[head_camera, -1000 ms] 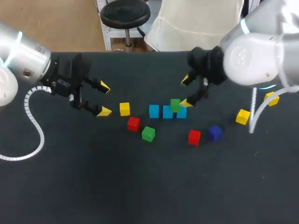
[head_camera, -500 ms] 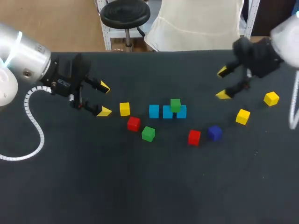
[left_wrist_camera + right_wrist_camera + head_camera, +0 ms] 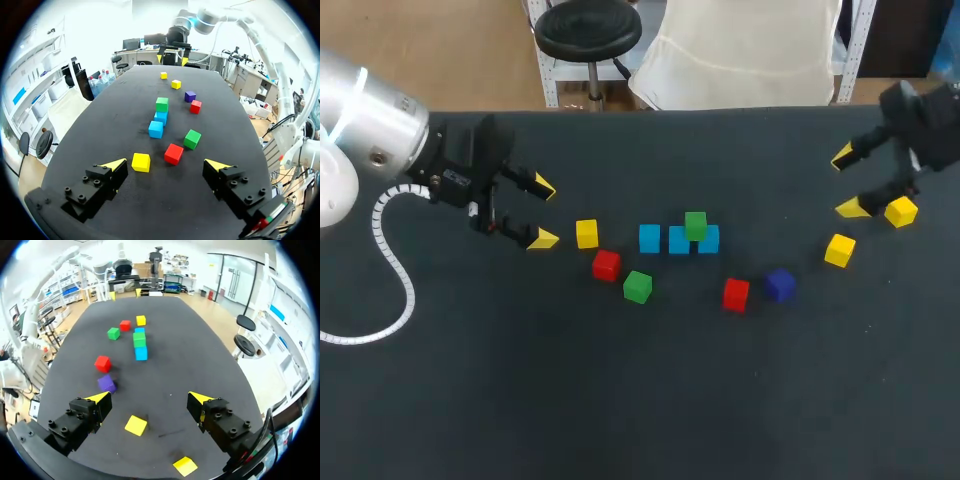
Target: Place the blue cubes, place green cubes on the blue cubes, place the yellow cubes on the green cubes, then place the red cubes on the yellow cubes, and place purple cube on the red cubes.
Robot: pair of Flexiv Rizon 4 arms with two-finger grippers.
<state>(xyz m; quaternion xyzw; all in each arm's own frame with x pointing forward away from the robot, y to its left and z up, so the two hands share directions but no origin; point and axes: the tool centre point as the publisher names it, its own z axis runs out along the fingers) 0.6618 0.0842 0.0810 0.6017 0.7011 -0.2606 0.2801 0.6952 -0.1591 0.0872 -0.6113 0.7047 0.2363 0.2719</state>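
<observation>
Left gripper: fingers wide apart, nothing held, just left of a yellow cube. Right gripper: fingers wide apart, nothing held, at the far right near a second yellow cube. Three blue cubes stand in a row at centre, with one green cube resting on them. A loose green cube, two red cubes and the purple cube lie nearer.

Silver left arm, white coiled cable — black, yellow-tipped gripper

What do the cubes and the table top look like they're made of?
The stacked green cube, like the rest: probably painted wood or hard plastic; crisp edges, flat even colour, no sheen. The table: seemingly a matte black cloth or mat; no glare, faint specks.
</observation>
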